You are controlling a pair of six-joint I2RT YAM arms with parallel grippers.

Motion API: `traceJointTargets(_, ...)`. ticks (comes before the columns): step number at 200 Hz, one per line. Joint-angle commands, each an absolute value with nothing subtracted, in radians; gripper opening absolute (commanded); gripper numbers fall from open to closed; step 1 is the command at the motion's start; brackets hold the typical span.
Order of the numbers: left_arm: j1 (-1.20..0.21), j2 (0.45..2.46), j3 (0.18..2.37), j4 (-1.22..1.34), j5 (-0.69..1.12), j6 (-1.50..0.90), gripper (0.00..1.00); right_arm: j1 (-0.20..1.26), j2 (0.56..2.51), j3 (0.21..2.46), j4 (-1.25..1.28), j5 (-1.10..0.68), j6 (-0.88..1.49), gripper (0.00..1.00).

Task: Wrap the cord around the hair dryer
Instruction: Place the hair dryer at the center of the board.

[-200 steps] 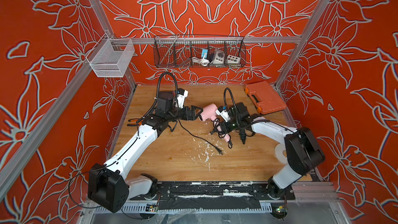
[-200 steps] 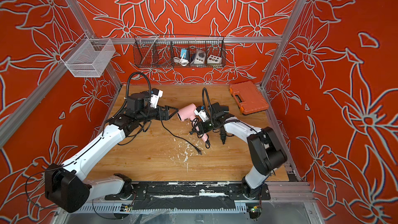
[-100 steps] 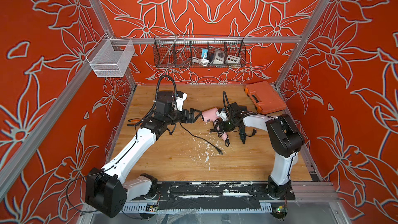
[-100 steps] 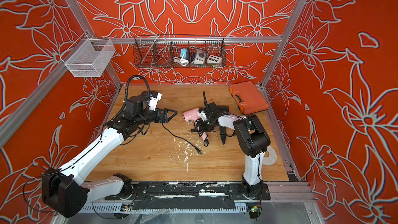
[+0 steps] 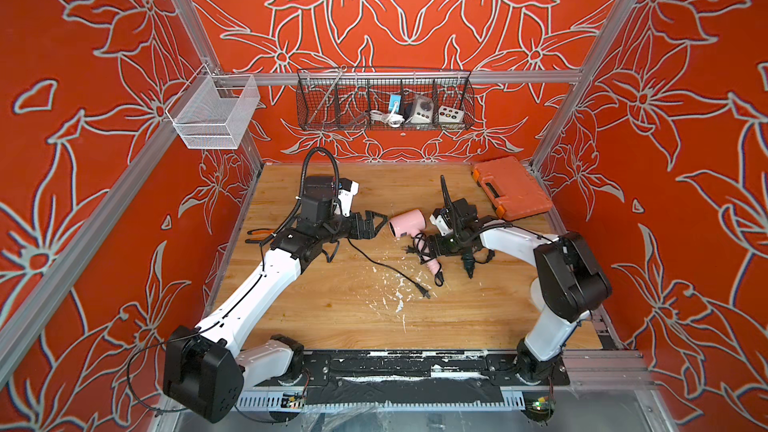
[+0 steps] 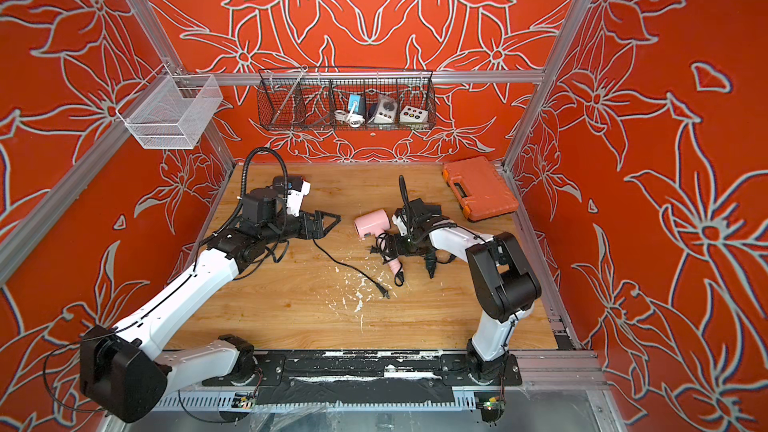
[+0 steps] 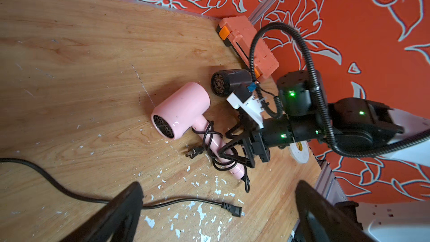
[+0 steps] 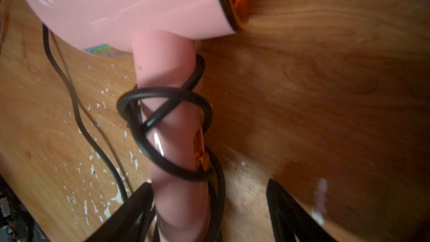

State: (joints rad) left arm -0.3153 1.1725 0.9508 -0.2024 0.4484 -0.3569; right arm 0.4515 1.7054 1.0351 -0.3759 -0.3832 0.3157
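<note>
Pink hair dryer (image 5: 409,221) lies on its side near the middle of the wooden table (image 5: 332,317), with its barrel toward the left arm and its handle toward the front edge; it shows in both top views (image 6: 372,221). Its black cord (image 8: 162,103) sits in loose crossing loops around the handle. The cord's plug (image 7: 193,153) rests on the table just beside the handle.

The right gripper (image 7: 223,144) is low at the handle, its jaws standing apart on either side of it. In the right wrist view bare table shows between the handle and 1 finger, so nothing is clamped. The left gripper (image 5: 376,224) hangs near the barrel's grilled end, apart from it, with its jaws spread wide and empty.

A separate black power cord (image 5: 386,265) trails across the table from under the left arm to a plug among white flecks. A black hair dryer (image 7: 230,81) lies beyond the pink one, beside the right wrist. An orange tool case (image 5: 513,191) sits in the far right corner, and a wire basket (image 5: 384,97) hangs on the back wall.
</note>
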Motion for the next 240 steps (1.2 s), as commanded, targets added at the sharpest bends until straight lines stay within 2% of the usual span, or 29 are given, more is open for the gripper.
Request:
traceJointTargets(1,-0.316,1.148,0.948,-0.235,0.388,-0.367,0.99,0.446,1.616,1.032,-0.448,-0.277,0.318,0.86)
traceJointTargets(36,-0.309,1.159,0.964,-0.307,0.303,-0.375,0.99,0.446,1.498,1.031,-0.494,-0.269,0.307,0.90)
traceJointTargets(55,-0.300,1.168,0.985,-0.367,0.227,-0.375,0.99,0.446,1.438,1.025,-0.513,-0.274,0.297,0.99)
traceJointTargets(119,-0.173,1.250,1.053,-0.529,0.054,-0.342,0.90,0.446,1.266,0.949,-0.525,-0.315,0.290,0.99)
traceJointTargets(184,-0.139,1.495,1.250,-0.640,-0.135,-0.205,0.79,0.448,1.202,0.905,-0.526,-0.360,0.281,0.99)
traceJointTargets(240,-0.012,1.735,1.457,-0.716,-0.042,-0.147,0.74,0.448,1.163,0.877,-0.526,-0.392,0.276,0.99)
